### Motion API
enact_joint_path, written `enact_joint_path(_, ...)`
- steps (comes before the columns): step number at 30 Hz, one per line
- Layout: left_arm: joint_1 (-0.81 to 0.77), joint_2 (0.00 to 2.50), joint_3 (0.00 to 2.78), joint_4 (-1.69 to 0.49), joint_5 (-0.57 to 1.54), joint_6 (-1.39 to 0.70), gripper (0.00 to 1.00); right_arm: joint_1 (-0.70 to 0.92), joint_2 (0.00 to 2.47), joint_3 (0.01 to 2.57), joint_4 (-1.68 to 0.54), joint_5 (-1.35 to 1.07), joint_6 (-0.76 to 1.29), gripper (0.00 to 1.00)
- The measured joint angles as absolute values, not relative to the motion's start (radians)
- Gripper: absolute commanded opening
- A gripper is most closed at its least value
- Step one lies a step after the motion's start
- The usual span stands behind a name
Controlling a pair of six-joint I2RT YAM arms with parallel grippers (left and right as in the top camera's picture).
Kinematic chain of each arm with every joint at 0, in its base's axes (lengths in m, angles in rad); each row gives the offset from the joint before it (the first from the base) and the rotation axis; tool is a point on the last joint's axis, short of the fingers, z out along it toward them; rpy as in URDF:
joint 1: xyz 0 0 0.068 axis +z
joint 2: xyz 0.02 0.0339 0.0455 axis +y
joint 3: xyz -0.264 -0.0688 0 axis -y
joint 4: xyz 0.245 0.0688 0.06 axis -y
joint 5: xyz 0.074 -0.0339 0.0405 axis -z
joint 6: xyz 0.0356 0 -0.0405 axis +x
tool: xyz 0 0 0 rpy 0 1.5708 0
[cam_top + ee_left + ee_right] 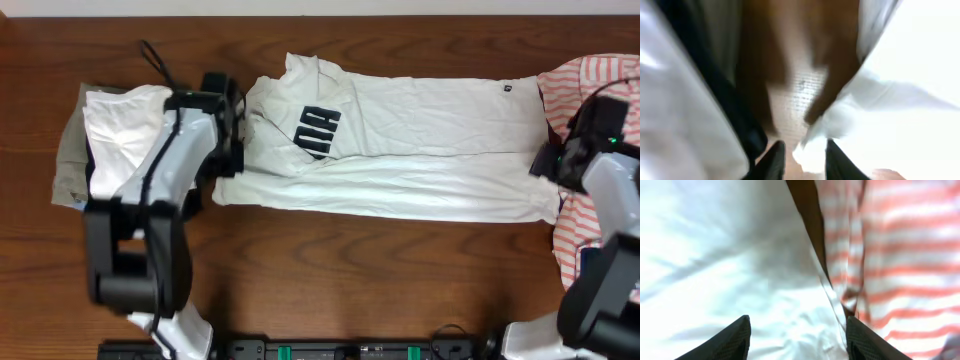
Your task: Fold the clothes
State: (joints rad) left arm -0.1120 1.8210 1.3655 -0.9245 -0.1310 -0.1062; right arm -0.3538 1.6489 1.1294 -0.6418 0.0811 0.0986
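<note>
Left wrist view is heavily blurred. I can make out only the two dark fingers of the left gripper (806, 150) at the bottom edge, pale cloth and a strip of brown wooden table (350, 260). In the overhead view the left arm reaches the left edge of the white short-sleeved T-shirt with black block lettering (420, 130), and the right arm hides the middle of its right edge. The red-and-white striped garment (590, 75) is cut off by the right frame edge.

Left fingers (772, 160) stand close together with nothing pinched between them, at the T-shirt's left end near the collar side. The right gripper (797, 319) has its fingers spread wide. They are low over the T-shirt's right end, with the boundary between white cloth and striped garment running between them. I cannot tell whether they touch the fabric.

The T-shirt lies flat in the middle of the table, partly folded lengthwise. Its long axis runs left to right, collar and lettering toward the left, hem toward the right. A stack of white and khaki folded clothes (100, 130) sits just left of it, under the left arm.
</note>
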Motion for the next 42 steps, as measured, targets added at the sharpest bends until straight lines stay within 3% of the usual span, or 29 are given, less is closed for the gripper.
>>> enact_joint_path(3, -0.112, 1.775, 1.368, -0.823, -0.123, -0.11, 0.4, -0.349, 1.611, 1.151, -0.644, 0.041, 0.088, 0.59)
enact_joint_path(6, -0.112, 1.775, 1.369, -0.776, -0.084, -0.117, 0.4, -0.344, 1.612, 1.151, -0.668, 0.023, 0.083, 0.59)
enact_joint_path(7, -0.112, 1.779, 1.369, -0.772, -0.071, -0.117, 0.39, -0.342, 1.613, 1.151, -0.676, 0.016, 0.082, 0.58)
enact_joint_path(10, -0.112, 1.787, 1.368, -0.772, -0.027, -0.128, 0.22, -0.34, 1.615, 1.151, -0.686, 0.009, 0.076, 0.52)
enact_joint_path(17, -0.112, 1.799, 1.314, -0.762, 0.051, -0.127, 0.19, -0.34, 1.617, 1.151, -0.669, -0.001, 0.065, 0.17)
enact_joint_path(34, -0.112, 1.9, 1.161, -0.66, 0.091, -0.108, 0.2, -0.336, 1.905, 1.153, -0.619, -0.007, 0.062, 0.19)
enact_joint_path(42, -0.112, 1.893, 1.143, -0.788, 0.099, -0.104, 0.21, -0.335, 1.916, 1.177, -0.76, -0.008, 0.053, 0.29)
